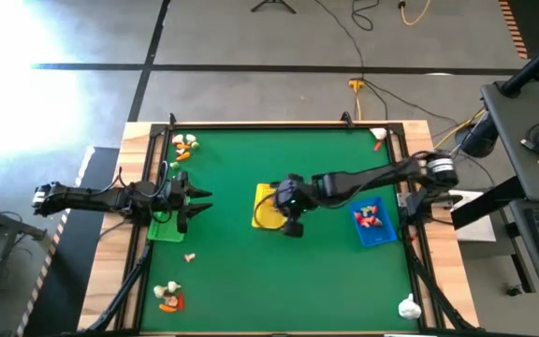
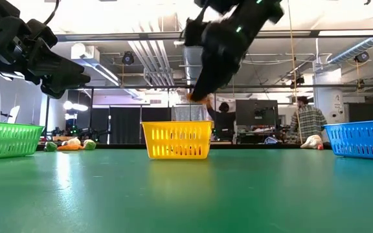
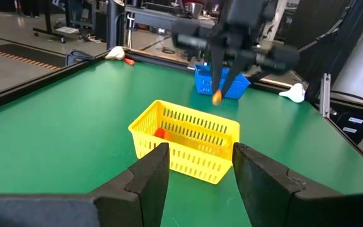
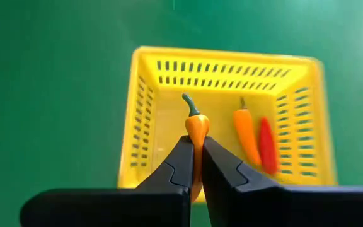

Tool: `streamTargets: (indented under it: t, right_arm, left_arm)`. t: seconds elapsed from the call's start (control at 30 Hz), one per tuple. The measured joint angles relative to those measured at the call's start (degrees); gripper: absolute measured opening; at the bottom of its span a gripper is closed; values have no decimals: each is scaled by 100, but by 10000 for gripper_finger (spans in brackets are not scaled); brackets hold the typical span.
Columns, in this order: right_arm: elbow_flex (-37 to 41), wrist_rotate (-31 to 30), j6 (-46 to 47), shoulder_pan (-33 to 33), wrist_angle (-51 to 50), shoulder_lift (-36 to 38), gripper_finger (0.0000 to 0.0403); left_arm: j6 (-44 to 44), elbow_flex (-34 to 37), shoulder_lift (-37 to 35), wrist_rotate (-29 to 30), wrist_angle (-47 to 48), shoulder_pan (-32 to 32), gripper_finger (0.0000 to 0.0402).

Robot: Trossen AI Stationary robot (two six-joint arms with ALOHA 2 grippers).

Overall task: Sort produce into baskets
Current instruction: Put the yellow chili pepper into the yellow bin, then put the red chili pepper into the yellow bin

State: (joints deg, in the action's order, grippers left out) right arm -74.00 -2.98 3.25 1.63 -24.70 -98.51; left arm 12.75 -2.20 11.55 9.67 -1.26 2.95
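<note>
High view is showing the left gripper [image 1: 197, 200] sitting over the green basket [image 1: 166, 227] at the left side of the table [image 1: 251, 281]. Its fingers are standing apart and holding nothing. A little heap of food [image 1: 185, 144] is lying at the far left corner, and more food [image 1: 168, 298] is lying at the near left corner. One small piece [image 1: 190, 256] is lying alone near the green basket.

In the middle, the right gripper [image 4: 195, 165] is hanging over the yellow basket [image 4: 225, 75]. It is pinching an orange pepper [image 4: 196, 129] with a green stem between its closed fingers. An orange chili [image 4: 247, 135] and a red chili [image 4: 267, 145] are lying side by side inside the yellow basket.

On the right, the blue basket [image 1: 374, 225] is holding red and white pieces [image 1: 371, 216]. A white piece [image 1: 408, 305] is lying at the near right corner.
</note>
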Motion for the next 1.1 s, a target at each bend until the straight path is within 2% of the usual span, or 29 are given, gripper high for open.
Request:
streamTargets:
  t: [0.17, 0.33, 0.47, 0.63, 0.8, 0.97, 1.03, 1.1]
  right_arm:
    - [-620, -61, -106, -101, -40, -844, 13]
    - [-1323, -345, -82, -287, -889, -1400, 13]
    - [-1603, -494, -53, -428, -1367, -1700, 14]
    - [-1624, -462, 121, -555, -1362, -1874, 59]
    - [-1851, -502, 586, -584, -1870, -1698, 112]
    - [-2018, -525, 377, -538, -2163, -880, 136]
    - [-2030, -683, 478, -535, -2489, -503, 143]
    - [-1968, -1114, 715, -543, -2756, -77, 147]
  left_arm:
    - [0, 0, 0, 0, 0, 0, 158]
    - [0, 0, 0, 0, 0, -1, 158]
    - [0, 0, 0, 0, 0, -1, 158]
    - [1, 1, 4, 0, 0, -1, 158]
    - [0, 1, 4, 2, 1, 1, 158]
    - [0, 0, 4, 1, 1, 0, 158]
    - [0, 0, 4, 1, 1, 0, 158]
    - [0, 0, 4, 0, 1, -1, 158]
